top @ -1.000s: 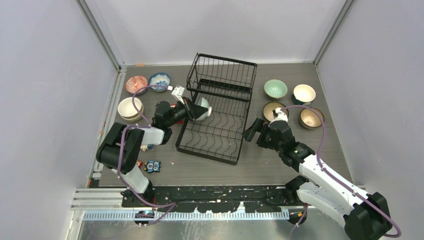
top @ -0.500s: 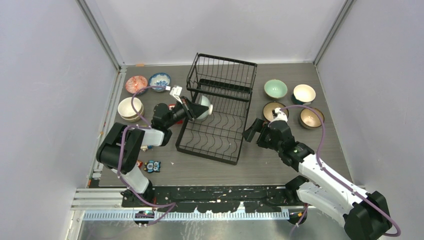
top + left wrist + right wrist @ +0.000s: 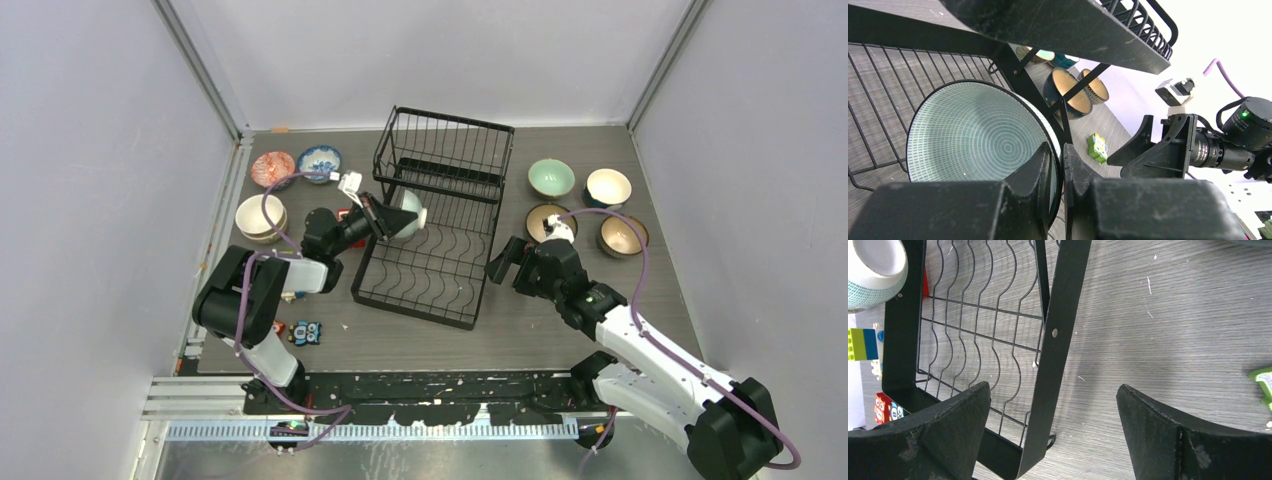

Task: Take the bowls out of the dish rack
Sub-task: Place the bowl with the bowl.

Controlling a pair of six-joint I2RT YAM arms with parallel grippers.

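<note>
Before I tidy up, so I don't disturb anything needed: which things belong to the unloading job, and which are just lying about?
Job: dish rack; teal patterned bowl in left claw; unloaded bowls, left and right.
Lying about: toy blocks; green block.

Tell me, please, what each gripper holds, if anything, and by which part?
The left gripper pinches the pale green bowl by its rim; the right gripper is open and empty.
</note>
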